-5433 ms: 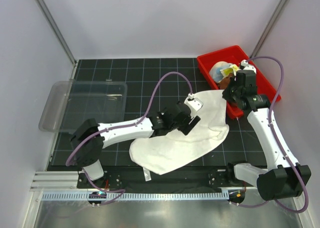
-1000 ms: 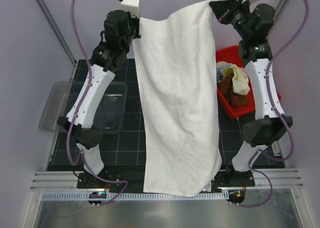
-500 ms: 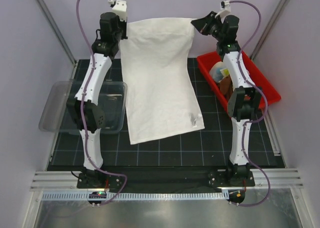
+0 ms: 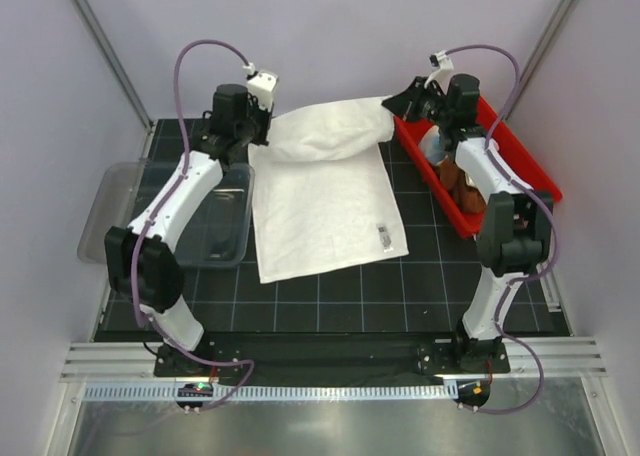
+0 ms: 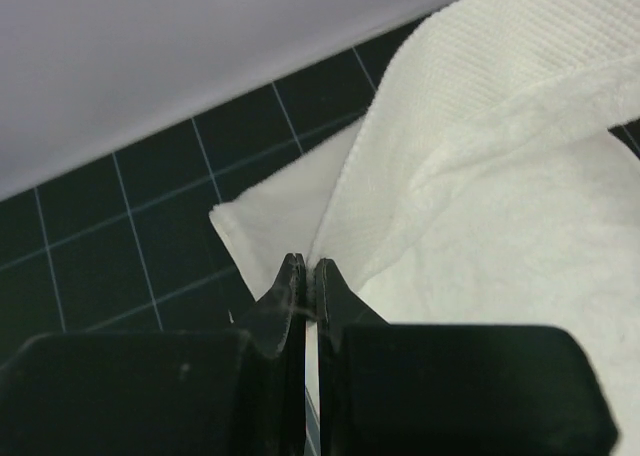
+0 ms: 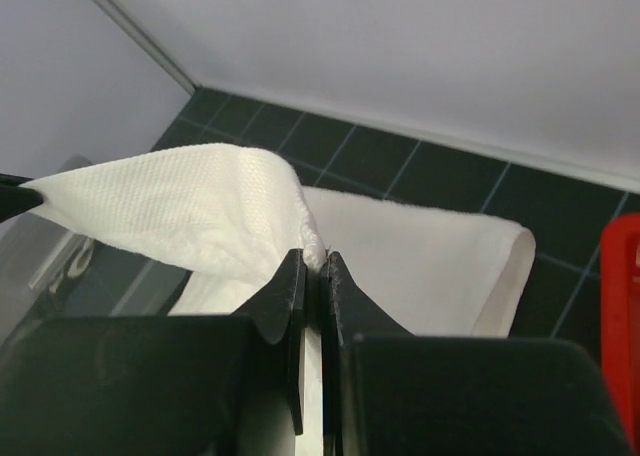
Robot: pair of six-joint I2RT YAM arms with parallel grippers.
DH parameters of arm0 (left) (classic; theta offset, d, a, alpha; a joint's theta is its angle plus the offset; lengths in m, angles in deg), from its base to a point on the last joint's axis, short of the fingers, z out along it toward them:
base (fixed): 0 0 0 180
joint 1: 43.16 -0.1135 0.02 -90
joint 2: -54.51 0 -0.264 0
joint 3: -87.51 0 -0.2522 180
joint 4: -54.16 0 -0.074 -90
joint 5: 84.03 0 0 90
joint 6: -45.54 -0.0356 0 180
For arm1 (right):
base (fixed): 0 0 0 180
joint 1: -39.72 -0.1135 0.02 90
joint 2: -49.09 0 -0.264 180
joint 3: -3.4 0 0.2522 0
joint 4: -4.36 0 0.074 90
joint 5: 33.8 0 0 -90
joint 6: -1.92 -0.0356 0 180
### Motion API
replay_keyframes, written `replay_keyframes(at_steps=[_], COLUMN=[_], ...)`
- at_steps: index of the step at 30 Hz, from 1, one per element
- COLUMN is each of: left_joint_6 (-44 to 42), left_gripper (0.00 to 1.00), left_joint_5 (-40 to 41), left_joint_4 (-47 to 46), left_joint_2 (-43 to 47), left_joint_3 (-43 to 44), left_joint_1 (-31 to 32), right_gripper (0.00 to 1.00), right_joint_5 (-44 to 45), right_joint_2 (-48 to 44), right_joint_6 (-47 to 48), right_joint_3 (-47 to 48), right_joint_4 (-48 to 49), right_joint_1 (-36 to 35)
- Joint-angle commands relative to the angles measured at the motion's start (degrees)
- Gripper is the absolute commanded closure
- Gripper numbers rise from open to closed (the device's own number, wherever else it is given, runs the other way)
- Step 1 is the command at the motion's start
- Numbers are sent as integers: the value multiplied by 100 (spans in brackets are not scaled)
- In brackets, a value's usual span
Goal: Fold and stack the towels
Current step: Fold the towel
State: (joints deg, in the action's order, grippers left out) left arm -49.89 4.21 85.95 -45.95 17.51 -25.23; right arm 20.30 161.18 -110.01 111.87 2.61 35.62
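My left gripper (image 5: 303,276) and right gripper (image 6: 313,264) each pinch a far corner of the white towel (image 4: 320,206), its near part flat on the mat (image 4: 300,306) beside the red bin (image 4: 532,164).

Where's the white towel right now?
Top view: the white towel lies mid-table, clear bin on its left, red bin on its right, its far corners pinched by the left gripper and right gripper.

Gridded table (image 4: 330,306): white towel (image 4: 320,211), clear tub (image 4: 120,206), red bin (image 4: 530,158)
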Motion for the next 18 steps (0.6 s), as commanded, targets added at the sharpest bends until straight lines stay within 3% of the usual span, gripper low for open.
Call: replay_keyframes(at_steps=[1, 7, 11, 18], left_joint_6=[-20, 191, 464, 789], left_gripper=[100, 100, 100, 100], left_joint_5=[9, -191, -430, -9], left_joint_4=[-185, 183, 448, 949], left_joint_2=[1071, 2117, 2452, 2505], left_joint_3=[-912, -2327, -2855, -3340], left_joint_1=[175, 202, 316, 738], right_gripper=[99, 99, 99, 99], right_joint_5=[153, 267, 312, 558], right_joint_2=[-1126, -1769, -2173, -2859], right_joint_6=[839, 1156, 1279, 1157], right_joint_3=[-837, -1858, -2378, -3608], right_joint_4=[30, -489, -821, -735], right_joint_1=[-3, -3, 6, -3])
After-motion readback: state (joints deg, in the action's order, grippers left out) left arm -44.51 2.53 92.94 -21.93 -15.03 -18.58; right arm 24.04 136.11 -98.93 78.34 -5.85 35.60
